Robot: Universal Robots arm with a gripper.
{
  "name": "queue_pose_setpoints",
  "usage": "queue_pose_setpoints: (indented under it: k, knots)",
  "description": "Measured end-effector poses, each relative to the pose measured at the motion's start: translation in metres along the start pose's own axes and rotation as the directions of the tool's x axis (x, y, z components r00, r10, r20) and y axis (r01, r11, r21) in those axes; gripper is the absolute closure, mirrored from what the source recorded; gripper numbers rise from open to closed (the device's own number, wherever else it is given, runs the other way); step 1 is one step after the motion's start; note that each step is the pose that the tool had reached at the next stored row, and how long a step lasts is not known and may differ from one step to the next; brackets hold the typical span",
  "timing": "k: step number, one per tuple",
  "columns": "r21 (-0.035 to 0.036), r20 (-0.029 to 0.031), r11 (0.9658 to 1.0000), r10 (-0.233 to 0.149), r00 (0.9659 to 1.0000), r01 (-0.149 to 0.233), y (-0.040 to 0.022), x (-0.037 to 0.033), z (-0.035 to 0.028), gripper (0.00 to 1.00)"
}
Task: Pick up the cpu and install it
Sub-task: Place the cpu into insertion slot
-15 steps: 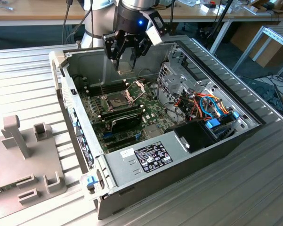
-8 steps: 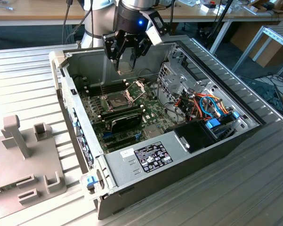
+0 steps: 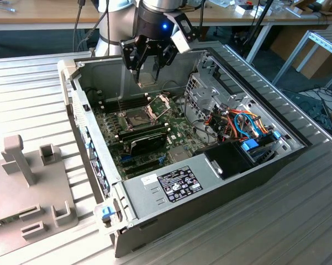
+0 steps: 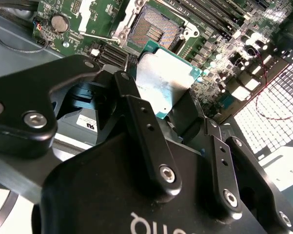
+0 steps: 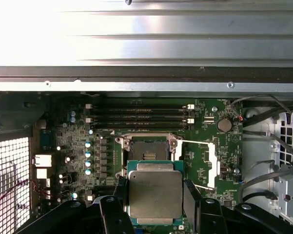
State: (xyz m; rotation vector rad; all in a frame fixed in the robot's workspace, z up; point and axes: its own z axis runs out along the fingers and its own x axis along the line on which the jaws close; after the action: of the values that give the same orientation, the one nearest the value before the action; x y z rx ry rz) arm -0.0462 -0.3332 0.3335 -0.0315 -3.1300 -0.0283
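first wrist view: black fingers (image 5: 190,197) pinch the flat square silver-topped cpu (image 5: 155,195) above the open dark socket (image 5: 147,151); a skewed descent could bend its pins.

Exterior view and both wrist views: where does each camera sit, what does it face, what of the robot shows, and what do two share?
Exterior view: off the arm, above the case, looking down; arm and gripper show.
First wrist view: on the wrist, facing the motherboard; fingers show.
Second wrist view: on the wrist, slanted along the fingers.
Wrist views share: cpu, socket.
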Motion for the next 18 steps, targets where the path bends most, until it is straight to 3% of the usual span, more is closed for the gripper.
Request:
queue_pose_setpoints:
  k: [4, 5, 6, 8, 10, 12, 13, 15, 16, 17, 18]
  knots:
    - [-0.0007, 0.0010, 0.9984, 0.056, 0.9984, -0.056, 0.0000, 0.0000, 0.0001, 0.45]
    - [-0.0009, 0.0013, 0.9973, 0.073, 0.9973, -0.073, 0.0000, 0.0000, 0.0002, 0.45]
    - [-0.0014, 0.0019, 0.9938, 0.111, 0.9938, -0.111, 0.0000, 0.0000, 0.0003, 0.45]
    - [-0.0024, 0.0031, 0.9830, 0.184, 0.9830, -0.184, 0.0000, 0.0000, 0.0005, 0.45]
    - [-0.0029, 0.0037, 0.9760, 0.218, 0.9760, -0.218, 0.0000, 0.0000, 0.0006, 0.45]
    - [-0.0035, 0.0042, 0.9664, 0.257, 0.9664, -0.257, 0.0000, 0.0000, 0.0007, 0.45]
    - [-0.0040, 0.0047, 0.9588, 0.284, 0.9588, -0.284, 0.0000, 0.0000, 0.0008, 0.45]
    - [-0.0045, 0.0051, 0.9484, 0.317, 0.9484, -0.317, 0.0000, 0.0000, 0.0009, 0.45]
    - [-0.0050, 0.0055, 0.9396, 0.342, 0.9396, -0.342, 0.0000, 0.0000, 0.0010, 0.45]
    - [-0.0053, 0.0057, 0.9342, 0.357, 0.9342, -0.357, 0.0000, 0.0000, 0.0011, 0.45]
    - [-0.0057, 0.0060, 0.9259, 0.378, 0.9259, -0.378, 0.0000, 0.0000, 0.0012, 0.45]
